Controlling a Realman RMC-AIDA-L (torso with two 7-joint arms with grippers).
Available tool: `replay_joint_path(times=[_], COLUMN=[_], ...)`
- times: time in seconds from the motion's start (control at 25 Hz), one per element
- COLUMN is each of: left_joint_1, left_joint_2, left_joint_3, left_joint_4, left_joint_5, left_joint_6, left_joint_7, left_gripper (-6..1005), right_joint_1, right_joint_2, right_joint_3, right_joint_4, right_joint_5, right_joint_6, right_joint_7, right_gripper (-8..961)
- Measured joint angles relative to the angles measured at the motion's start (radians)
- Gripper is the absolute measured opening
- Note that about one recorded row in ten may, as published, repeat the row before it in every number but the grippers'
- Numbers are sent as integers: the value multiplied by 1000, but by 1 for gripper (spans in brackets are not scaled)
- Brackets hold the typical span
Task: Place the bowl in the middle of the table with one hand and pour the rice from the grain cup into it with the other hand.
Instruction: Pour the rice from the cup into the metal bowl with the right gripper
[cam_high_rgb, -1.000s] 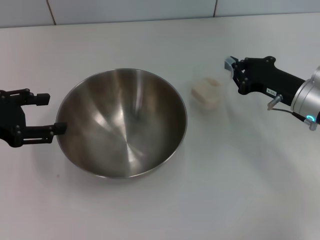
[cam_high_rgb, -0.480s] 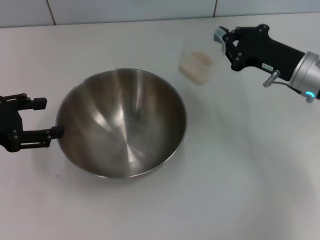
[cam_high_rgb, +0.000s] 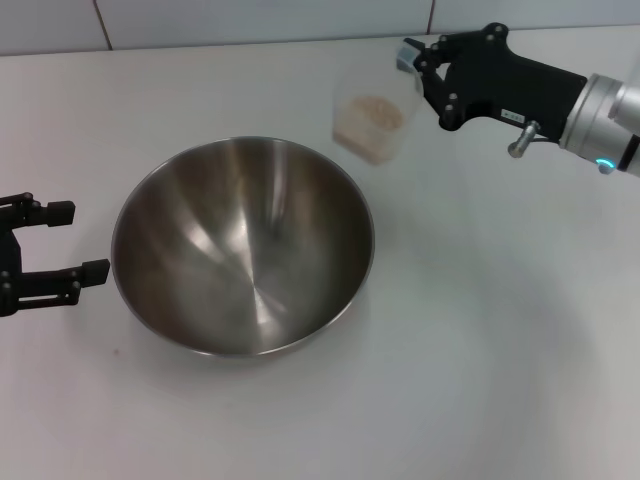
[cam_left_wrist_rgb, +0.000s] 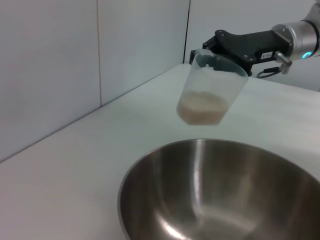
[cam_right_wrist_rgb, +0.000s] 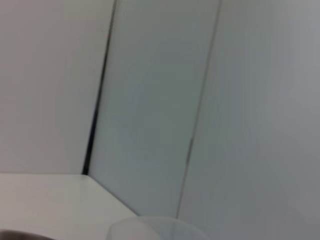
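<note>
**Cup held aloft past the bowl's far rim**

The right gripper (cam_high_rgb: 418, 72) is clamped on the cup (cam_high_rgb: 369, 112), off the table (cam_high_rgb: 480, 350) near its far edge, rice (cam_high_rgb: 372, 110) inside. The bowl (cam_high_rgb: 243, 245) sits mid-table. The left gripper (cam_high_rgb: 62, 242), fingers apart, is just beside the bowl's left rim, not touching. Bare table lies toward the near and right edges.

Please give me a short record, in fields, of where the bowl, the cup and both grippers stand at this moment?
bowl: empty, resting on the table
grain cup: held off the table beyond the bowl's far rim, slightly tilted
rice: all in the cup's bottom, none poured
right gripper: shut on the cup's rim
left gripper: open, beside the bowl's left rim, not touching it
step: pour not yet started
</note>
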Motion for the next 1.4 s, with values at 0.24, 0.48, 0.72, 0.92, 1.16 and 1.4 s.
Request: replay_joint_path(times=[0.24, 0.48, 0.72, 0.92, 1.16, 1.4], left_joint_1=[7, 27, 34, 38, 40, 40], left_joint_2=[0, -1, 0, -1, -3, -5], left_joint_3=[-3, -8, -13, -18, -19, -20], left_joint_4=[-2, -24, -28, -28, -29, -29], left_joint_5=[7, 8, 8, 8, 7, 7], left_joint_6=[7, 7, 9, 9, 9, 7], left_joint_7=[13, 63, 63, 61, 59, 59], left_gripper=[809, 809, 809, 809, 810, 809], right_joint_1=[11, 29, 35, 12, -65, -189], right_joint_2=[0, 0, 1, 3, 4, 2], right_joint_3=[-67, -85, -227, -442, -685, -891], right_joint_4=[-25, -33, -79, -139, -314, -539], right_joint_5=[0, 0, 12, 172, 294, 319], right_joint_6=[9, 19, 78, 145, 254, 389], right_joint_7=[-28, -75, -107, -170, -179, -179], right_gripper=[15, 14, 14, 14, 14, 15])
